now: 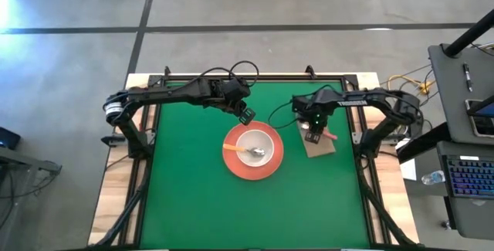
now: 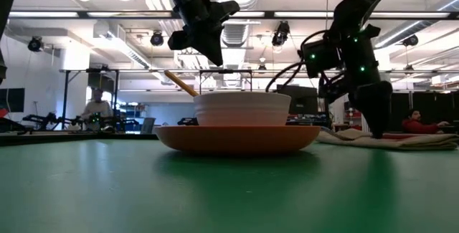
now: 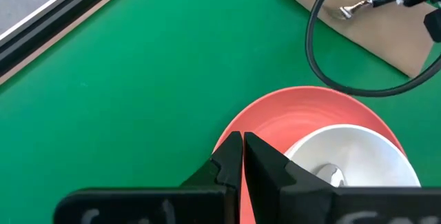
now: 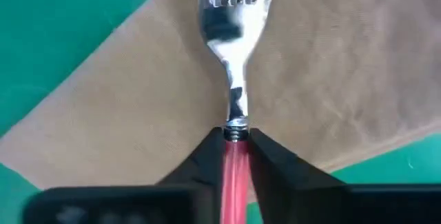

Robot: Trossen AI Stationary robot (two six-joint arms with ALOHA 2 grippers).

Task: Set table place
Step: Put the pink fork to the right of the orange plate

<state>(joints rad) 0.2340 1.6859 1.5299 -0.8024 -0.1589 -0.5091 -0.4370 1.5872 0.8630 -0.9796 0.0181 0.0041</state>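
Observation:
The orange-red plate (image 1: 253,166) lies at the table's middle with the cream bowl (image 1: 255,144) on it. The spoon (image 1: 234,149) lies in the bowl, its yellow-orange handle leaning on the bowl's left rim. My left gripper (image 1: 246,115) is shut and empty above the plate's far left edge; it also shows in its wrist view (image 3: 242,143). The brown napkin (image 1: 319,144) lies flat to the right of the plate. My right gripper (image 1: 312,133) is low over the napkin, shut on the pink-handled fork (image 4: 231,58). My right gripper pinches the fork's pink handle (image 4: 233,163) between its two fingers, at the end next to the metal neck. The fingers come from above, pointing down. The fork lies about level over the napkin (image 4: 124,100), its prongs pointing ahead of the fingers; whether it rests on the cloth I cannot tell.
The green table top (image 1: 193,197) is bare in front of the plate and to its left. The black frame and wooden edges (image 1: 116,197) run round it. A black cable (image 3: 324,72) of the right arm loops above the plate's far right side.

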